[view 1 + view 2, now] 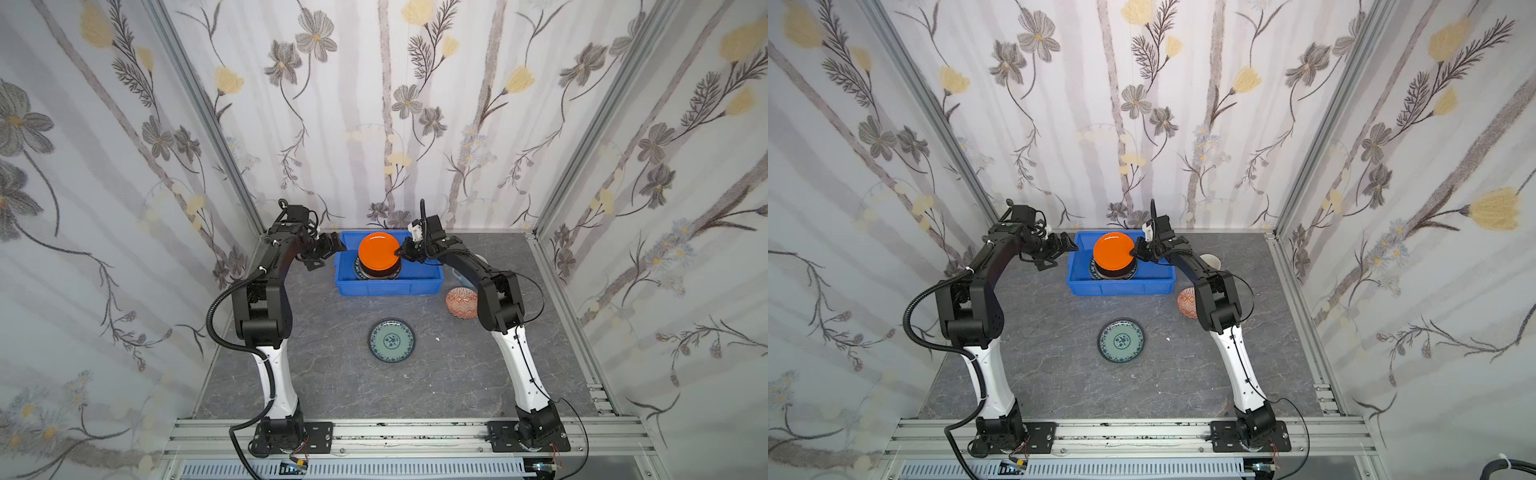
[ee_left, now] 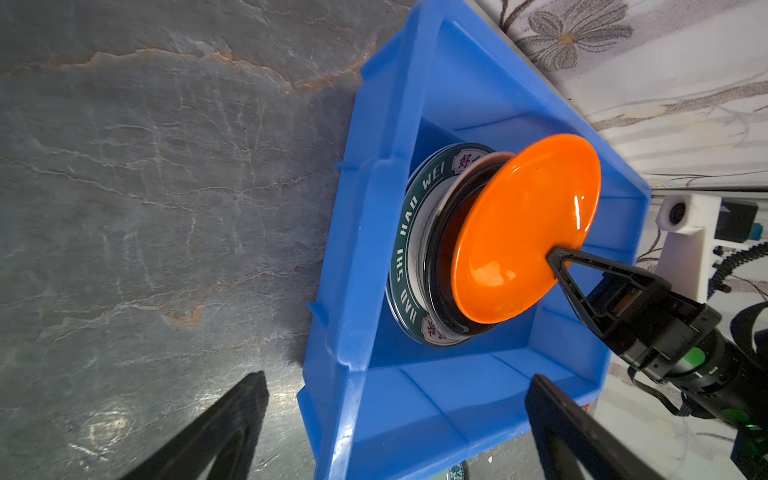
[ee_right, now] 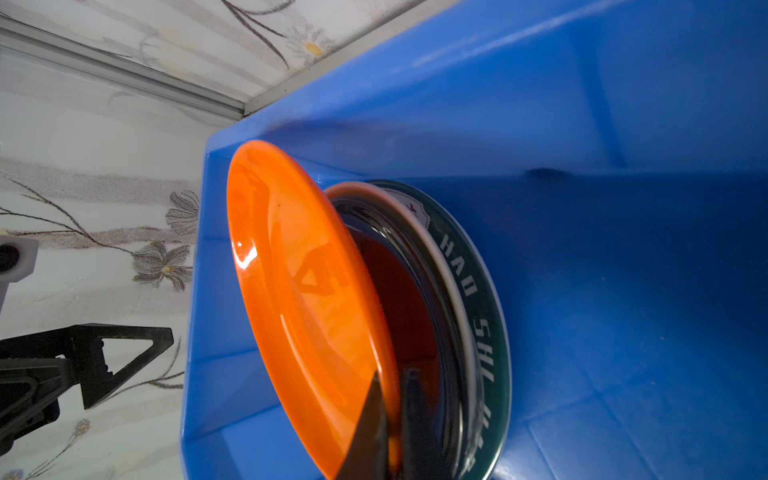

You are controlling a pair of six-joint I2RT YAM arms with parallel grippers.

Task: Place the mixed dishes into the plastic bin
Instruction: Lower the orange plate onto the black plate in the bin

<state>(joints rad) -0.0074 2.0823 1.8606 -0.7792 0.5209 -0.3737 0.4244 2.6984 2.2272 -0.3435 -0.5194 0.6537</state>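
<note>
The grey stone-look table (image 1: 332, 374) carries the blue bin (image 1: 386, 287) at its far middle, against the back wall. In the bin's left half lies a stack of plates (image 2: 409, 245): a dark green-rimmed one with white lettering at the bottom, a white one on it, and a dark glassy one on top.

Over that stack, inside the bin's outline but not yet resting flat, hangs a glossy orange plate (image 1: 379, 252), tilted. The right gripper (image 1: 400, 251) has its fingers pinched narrow on the plate's right rim.

Out on the table wait the teal patterned plate (image 1: 391, 340) near the middle, the orange-patterned bowl (image 1: 460, 302) to the right beside the right arm, and a pale mug (image 1: 1212, 261) half hidden behind that arm.

The left gripper (image 1: 332, 254) hangs just outside the bin's left wall, fingers spread wide and holding nothing.

The step in hand looks like setting the orange plate down. The next move calls for lowering and levelling it onto the stack, then letting go of the rim gently so it does not slide off
</note>
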